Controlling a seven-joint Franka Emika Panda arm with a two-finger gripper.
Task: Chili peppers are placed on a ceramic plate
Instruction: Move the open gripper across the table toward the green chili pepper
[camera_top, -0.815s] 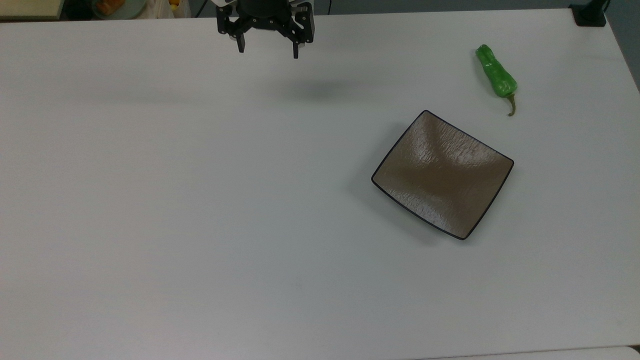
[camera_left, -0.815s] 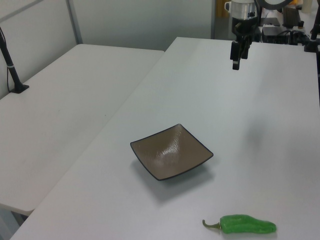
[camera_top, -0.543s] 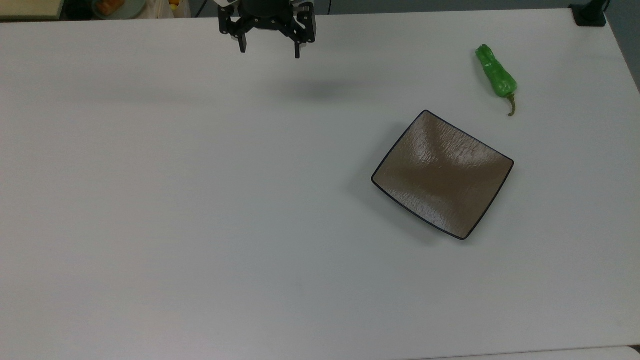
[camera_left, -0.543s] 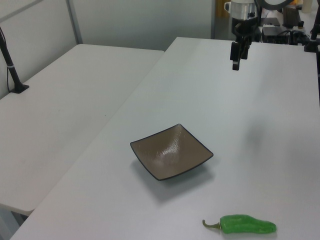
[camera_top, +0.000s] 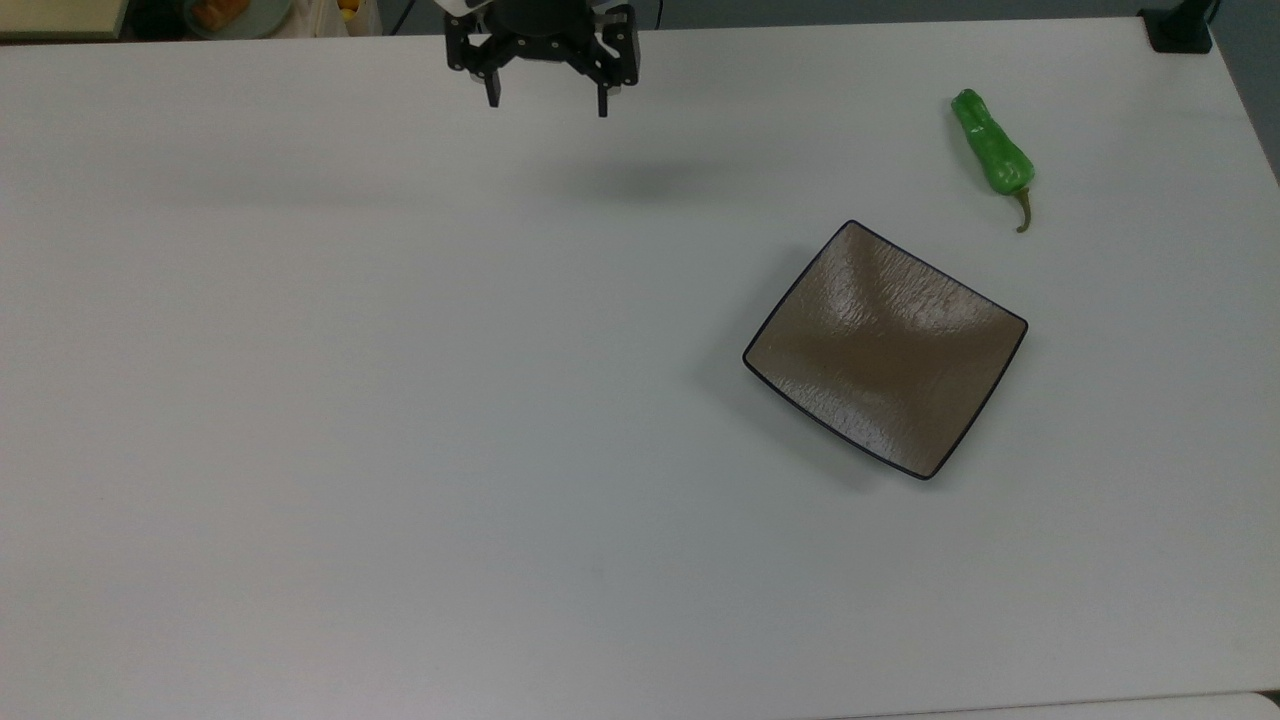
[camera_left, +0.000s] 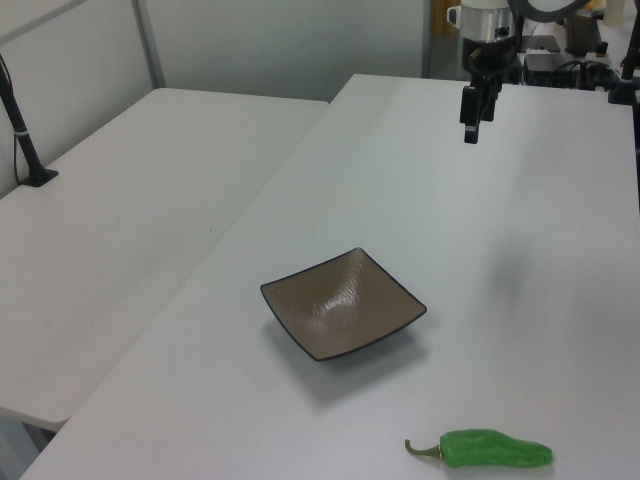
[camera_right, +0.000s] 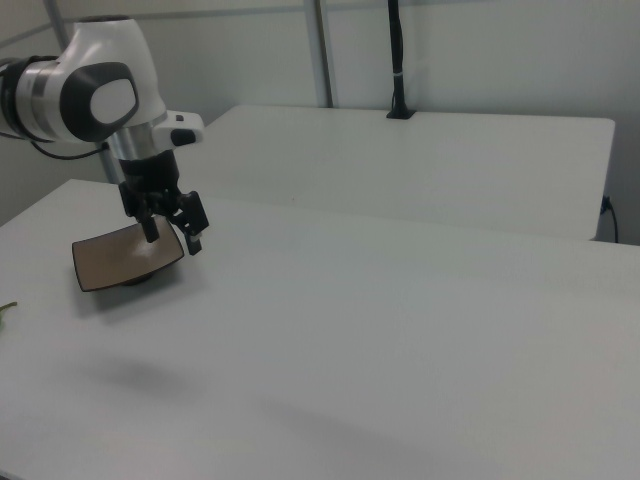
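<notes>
Shifted slightly toward the top view's right, empty gripper (camera_top: 546, 100), fingers spread, should straddle chili pepper (camera_top: 991, 151) mid-body before ceramic plate (camera_top: 885, 350).

The gripper (camera_top: 546, 103) hangs above the table (camera_top: 400, 400), pointing down. Its two fingers (camera_top: 492, 95) are spread apart, holding nothing.

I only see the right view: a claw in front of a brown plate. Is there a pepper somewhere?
Observer: Yes, a green chili pepper lies on the table, apart from the ceramic plate, beyond its corner toward the top view's upper right.
Operator: Is the claw over the plate?
Observer: No. The top view shows the gripper open, well off to the top view's left of the plate.
Operator: Anything on the plate?
Observer: Nothing; the left view shows its surface bare.
</notes>
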